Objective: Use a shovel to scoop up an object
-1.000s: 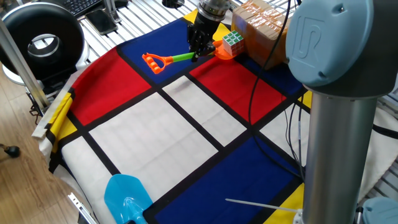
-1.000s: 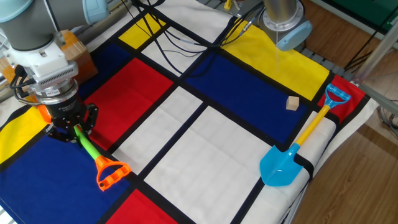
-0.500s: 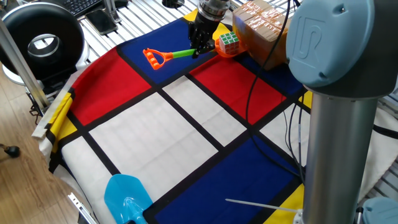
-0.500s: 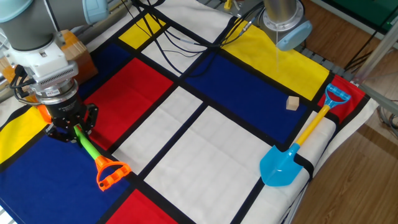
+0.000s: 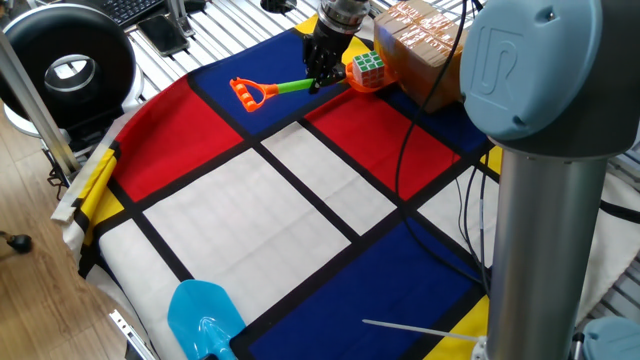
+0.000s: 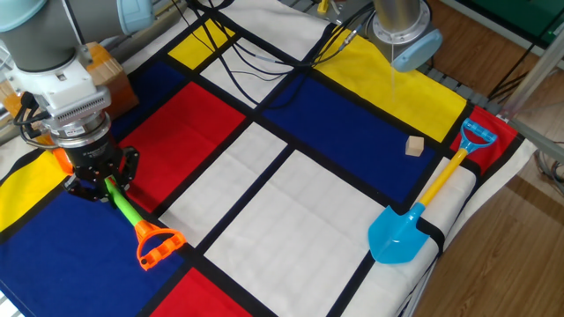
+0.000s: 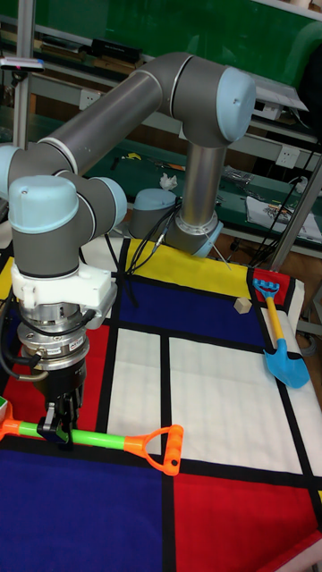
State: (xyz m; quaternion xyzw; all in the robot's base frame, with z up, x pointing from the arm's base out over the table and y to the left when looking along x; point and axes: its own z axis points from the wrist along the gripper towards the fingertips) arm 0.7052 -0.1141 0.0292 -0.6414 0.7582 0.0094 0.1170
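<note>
I see the claw point(image 5: 318, 82) clamped on the lime-green shaft of the orange-bladed plastic toy shovel point(image 5: 285, 90). The small multicoloured Rubik's cube point(image 5: 368, 68) sits on its blade, close to the brown cardboard box point(image 5: 425, 50). Risk: tilting could tip the cube off.

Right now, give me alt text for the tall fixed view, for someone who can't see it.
A grey UR5 arm reaches down and its gripper clamps the lime-green shaft of an orange-handled toy shovel, held roughly level over a colour-block cloth. A light-blue shovel and a small tan block lie at the far right.
</note>
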